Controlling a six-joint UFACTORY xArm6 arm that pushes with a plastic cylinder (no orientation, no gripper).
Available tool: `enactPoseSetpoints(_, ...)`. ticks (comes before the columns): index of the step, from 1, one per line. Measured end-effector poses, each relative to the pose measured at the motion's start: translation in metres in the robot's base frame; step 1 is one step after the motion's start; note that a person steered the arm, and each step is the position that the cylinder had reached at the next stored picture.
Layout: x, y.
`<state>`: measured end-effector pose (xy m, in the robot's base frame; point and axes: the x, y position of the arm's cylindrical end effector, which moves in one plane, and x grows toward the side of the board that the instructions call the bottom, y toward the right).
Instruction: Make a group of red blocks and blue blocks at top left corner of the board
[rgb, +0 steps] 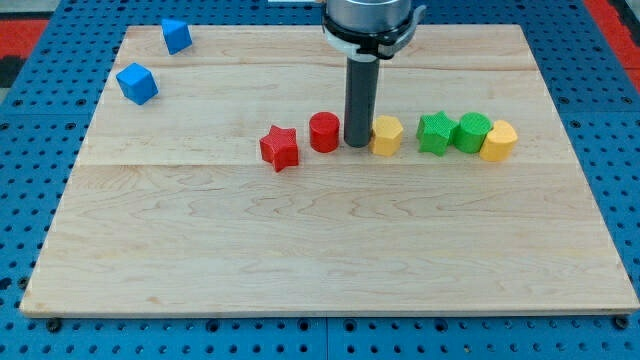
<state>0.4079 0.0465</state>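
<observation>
My tip (357, 143) rests on the board between the red cylinder (324, 132) on its left and a yellow hexagonal block (387, 135) on its right, close to both. A red star block (280, 147) lies just left of the red cylinder. Two blue blocks sit near the view's top left: a blue cube (137, 83) and a smaller blue block (176, 36) above it, near the board's top edge.
A green star-like block (435, 133), a green cylinder (472, 132) and a yellow block (498, 141) stand in a row to the right of the yellow hexagon. The wooden board (320, 250) lies on a blue perforated table.
</observation>
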Motion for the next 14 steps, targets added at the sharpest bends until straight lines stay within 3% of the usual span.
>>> enactPoseSetpoints(2, 0.000, 0.030)
enactPoseSetpoints(3, 0.000, 0.016)
enactPoseSetpoints(6, -0.060, -0.132)
enactPoseSetpoints(7, -0.049, -0.094)
enactPoseSetpoints(8, 0.004, -0.047)
enactPoseSetpoints(9, 0.050, -0.060)
enactPoseSetpoints(10, 0.039, -0.095)
enactPoseSetpoints(14, -0.081, -0.217)
